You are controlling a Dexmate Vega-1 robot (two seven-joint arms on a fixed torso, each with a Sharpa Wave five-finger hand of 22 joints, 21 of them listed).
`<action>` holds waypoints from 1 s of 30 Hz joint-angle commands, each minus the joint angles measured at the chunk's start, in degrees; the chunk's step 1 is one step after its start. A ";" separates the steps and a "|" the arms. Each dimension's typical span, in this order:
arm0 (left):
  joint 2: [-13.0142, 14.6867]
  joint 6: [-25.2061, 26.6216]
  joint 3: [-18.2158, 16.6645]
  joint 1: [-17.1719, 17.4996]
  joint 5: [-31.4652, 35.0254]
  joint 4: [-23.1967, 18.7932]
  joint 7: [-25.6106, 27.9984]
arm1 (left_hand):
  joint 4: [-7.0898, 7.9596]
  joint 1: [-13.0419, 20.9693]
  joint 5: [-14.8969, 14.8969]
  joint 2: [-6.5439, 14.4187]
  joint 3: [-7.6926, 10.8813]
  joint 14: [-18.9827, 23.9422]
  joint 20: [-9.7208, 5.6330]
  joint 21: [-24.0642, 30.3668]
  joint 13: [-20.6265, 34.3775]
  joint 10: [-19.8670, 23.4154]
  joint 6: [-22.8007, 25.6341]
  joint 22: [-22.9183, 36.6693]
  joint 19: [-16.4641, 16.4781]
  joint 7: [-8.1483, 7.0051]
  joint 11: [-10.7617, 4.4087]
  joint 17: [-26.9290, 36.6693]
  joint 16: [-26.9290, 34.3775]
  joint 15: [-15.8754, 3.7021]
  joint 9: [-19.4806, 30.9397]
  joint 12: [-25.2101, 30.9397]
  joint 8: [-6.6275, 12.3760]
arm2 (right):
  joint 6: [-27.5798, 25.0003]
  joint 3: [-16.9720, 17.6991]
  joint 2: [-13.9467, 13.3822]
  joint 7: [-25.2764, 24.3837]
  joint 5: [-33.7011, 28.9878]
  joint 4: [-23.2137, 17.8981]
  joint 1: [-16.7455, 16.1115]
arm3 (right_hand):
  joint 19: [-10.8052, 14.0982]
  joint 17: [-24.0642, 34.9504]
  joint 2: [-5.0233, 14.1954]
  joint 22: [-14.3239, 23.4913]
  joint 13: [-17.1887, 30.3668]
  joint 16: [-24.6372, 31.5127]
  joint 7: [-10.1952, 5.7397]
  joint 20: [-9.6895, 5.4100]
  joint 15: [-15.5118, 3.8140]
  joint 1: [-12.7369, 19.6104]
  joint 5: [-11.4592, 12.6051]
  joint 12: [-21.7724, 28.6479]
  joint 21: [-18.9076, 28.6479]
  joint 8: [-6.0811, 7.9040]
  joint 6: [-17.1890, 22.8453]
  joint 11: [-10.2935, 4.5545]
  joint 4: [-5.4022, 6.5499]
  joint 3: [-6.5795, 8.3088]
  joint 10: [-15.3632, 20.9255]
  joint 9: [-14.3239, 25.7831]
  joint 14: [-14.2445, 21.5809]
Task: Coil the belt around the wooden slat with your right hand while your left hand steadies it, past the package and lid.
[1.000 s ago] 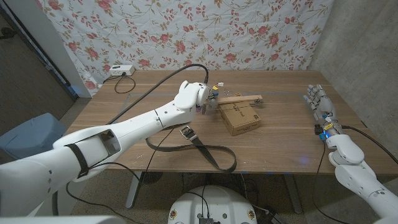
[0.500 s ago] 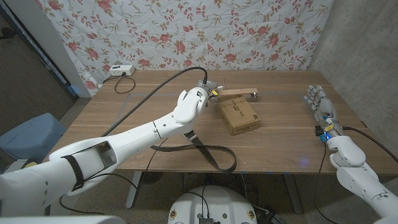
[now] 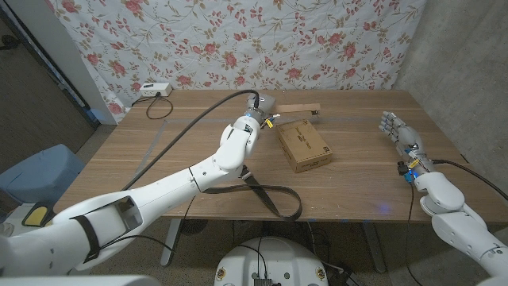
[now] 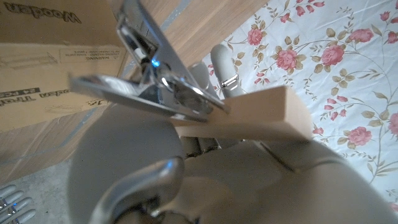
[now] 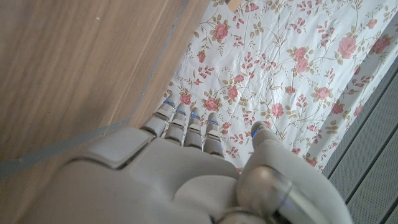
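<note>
With the left hand [image 3: 255, 117] gripping the wooden slat [image 3: 297, 109] beyond the cardboard package [image 3: 305, 148], the empty, straight-fingered right hand [image 3: 395, 129] should cross the bench [image 3: 159, 155] to the belt [image 3: 274, 193] lying near its front edge.

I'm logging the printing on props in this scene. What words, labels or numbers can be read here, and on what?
"Wooden": upside down in the left wrist view, on the flat brown cardboard package.
More print and a line drawing on the same package: too blurred to read.
Dark printing on the package top in the head view: too small to read.
No readable text elsewhere.
</note>
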 commanded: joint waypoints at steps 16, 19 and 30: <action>2.85 -9.40 -11.11 9.30 -5.01 -4.89 21.58 | 5.86 -7.06 4.35 0.24 10.94 -2.22 -6.59 8.42 -6.97 -4.21 0.30 13.81 7.72 -0.13 0.11 5.47 3.44 0.12 3.55 1.27 4.75 | -16.43 -7.21 -10.79 2.80 -9.11 -14.55 2.26 | 2.17 0.63 1.06 0.34 0.32 0.83 0.26 0.57 -0.84 3.45 -0.30 0.44 0.85 0.47 2.87 0.07 -2.50 1.65 2.67 0.22 2.53; 3.22 -10.33 -11.94 10.01 -6.26 -5.29 23.50 | 5.85 -7.83 5.46 -0.06 11.67 -2.39 -6.68 8.34 -7.94 -4.15 1.17 15.75 8.03 0.18 0.61 5.34 3.96 0.13 2.84 0.17 5.03 | -17.81 -8.60 -11.44 4.30 -9.55 -15.33 3.63 | 2.21 0.67 1.06 0.35 0.33 0.85 0.28 0.48 -0.93 3.72 -0.33 0.42 0.84 0.45 3.00 0.14 -2.73 1.75 2.77 0.22 2.59; 4.26 -11.96 -14.32 12.54 -9.38 -6.96 28.08 | 6.34 -10.92 7.26 1.00 13.22 -0.84 -6.74 7.01 -0.64 -4.57 -0.70 19.87 9.64 0.95 0.89 4.28 3.66 0.23 5.57 4.31 7.27 | -21.58 -13.08 -13.04 6.79 -13.38 -18.43 7.99 | 2.27 0.99 1.53 0.42 0.39 0.97 -0.18 -0.45 -1.83 5.23 -0.34 0.24 0.76 0.20 3.24 -0.58 -3.85 2.45 3.19 0.24 2.90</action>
